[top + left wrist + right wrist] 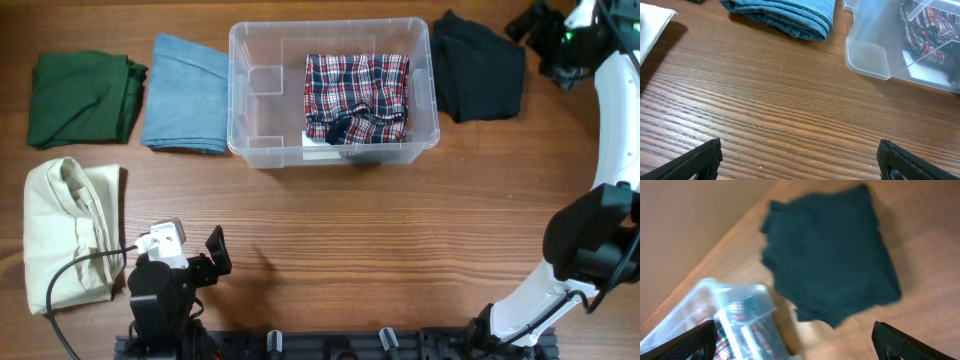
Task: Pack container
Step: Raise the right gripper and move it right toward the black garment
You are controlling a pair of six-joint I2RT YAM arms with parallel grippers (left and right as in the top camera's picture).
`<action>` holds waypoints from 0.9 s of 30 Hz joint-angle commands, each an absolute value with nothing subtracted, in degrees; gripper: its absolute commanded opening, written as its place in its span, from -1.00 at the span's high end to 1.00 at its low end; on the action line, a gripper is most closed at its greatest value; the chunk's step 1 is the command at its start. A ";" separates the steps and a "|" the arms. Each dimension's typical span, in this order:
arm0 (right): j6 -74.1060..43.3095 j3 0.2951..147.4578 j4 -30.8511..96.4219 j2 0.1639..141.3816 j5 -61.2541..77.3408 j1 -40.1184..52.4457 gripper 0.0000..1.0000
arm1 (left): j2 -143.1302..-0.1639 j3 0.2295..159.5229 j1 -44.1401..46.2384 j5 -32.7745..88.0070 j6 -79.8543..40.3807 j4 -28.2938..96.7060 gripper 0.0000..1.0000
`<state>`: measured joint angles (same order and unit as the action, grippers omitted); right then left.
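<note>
The container is a clear plastic bin at the back centre of the table, with a folded red, white and blue plaid garment in its right half. A black folded garment lies on the table just right of it. My right gripper hovers open above that garment's right edge. In the right wrist view the black garment and the container's corner lie below the open right gripper. My left gripper is open near the front left, over bare wood.
A blue denim garment lies just left of the container, and a dark green one further left. A cream garment lies at the front left beside the left arm. The white right arm runs along the right edge.
</note>
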<state>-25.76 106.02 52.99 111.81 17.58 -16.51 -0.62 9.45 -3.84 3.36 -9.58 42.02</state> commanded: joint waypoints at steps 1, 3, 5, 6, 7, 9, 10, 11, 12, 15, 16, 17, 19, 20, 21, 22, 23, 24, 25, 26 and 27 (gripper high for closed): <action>-28.69 101.06 50.72 113.16 18.52 -18.35 -0.99 | -0.16 9.43 -4.19 4.23 -10.28 42.61 -0.99; -29.26 98.39 48.60 113.16 19.40 -18.92 -0.99 | -0.16 9.43 -4.19 4.23 -10.28 42.61 -0.99; -30.81 95.59 46.00 113.16 19.44 -19.38 -0.99 | -0.16 9.43 -4.19 4.23 -10.28 42.61 -1.00; -31.14 94.28 44.51 113.16 19.55 -19.53 -1.00 | -0.16 9.43 -4.19 4.23 -10.28 42.61 -1.00; -31.44 92.95 43.05 113.16 19.55 -19.59 -1.00 | -0.16 9.43 -4.19 4.23 -10.28 42.61 -1.00; -31.51 90.52 39.83 113.16 19.53 -19.62 -1.00 | -0.16 9.43 -4.19 4.23 -10.28 42.61 -1.00; -31.46 89.58 38.57 113.16 19.53 -19.59 -0.99 | -0.16 9.43 -4.19 4.23 -10.28 42.61 -0.99; -31.42 88.29 36.77 113.16 19.53 -19.59 -0.99 | -0.16 9.43 -4.19 4.23 -10.28 42.61 -1.00; -31.03 87.11 35.22 113.16 19.51 -19.59 -0.99 | -0.16 9.43 -4.19 4.23 -10.28 42.61 -0.99; -28.60 83.90 30.46 113.40 19.27 -19.66 -0.99 | -0.16 9.43 -4.19 4.23 -10.28 42.61 -0.99; -27.77 83.37 29.41 113.65 18.85 -19.70 -0.99 | -0.16 9.43 -4.19 4.23 -10.28 42.61 -0.99; -26.63 83.00 28.32 113.97 18.57 -19.75 -0.99 | -0.16 9.43 -4.19 4.23 -10.28 42.61 -0.99; -24.38 82.78 26.55 114.72 17.61 -19.79 -1.00 | -0.16 9.43 -4.19 4.23 -10.28 42.61 -1.00; -23.22 82.78 25.87 114.96 17.19 -19.81 -0.99 | -0.16 9.43 -4.19 4.23 -10.28 42.61 -1.00; -22.61 82.78 25.39 115.28 16.01 -19.81 -1.00 | -0.16 9.43 -4.19 4.23 -10.28 42.61 -1.00; -22.41 82.78 24.80 115.59 14.87 -19.81 -0.99 | -0.16 9.43 -4.19 4.23 -10.28 42.61 -0.99; -22.06 82.78 24.16 115.90 14.06 -19.81 -0.99 | -0.16 9.43 -4.19 4.23 -10.28 42.61 -0.99; -21.19 82.78 23.27 116.44 13.37 -19.81 -1.00 | -0.16 9.43 -4.19 4.23 -10.28 42.61 -0.99; -20.91 82.78 22.41 116.92 13.02 -19.84 -1.00 | -0.16 9.43 -4.19 4.23 -10.28 42.61 -1.00; -20.84 82.78 21.93 117.43 12.60 -19.88 -1.00 | -0.16 9.43 -4.19 4.23 -10.28 42.61 -1.00; -20.73 82.78 21.32 117.97 12.43 -19.88 -1.00 | -0.16 9.43 -4.19 4.23 -10.28 42.61 -0.99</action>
<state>-23.46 83.18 22.72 115.20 15.35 -19.35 -0.62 9.45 -3.84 3.36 -9.58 42.02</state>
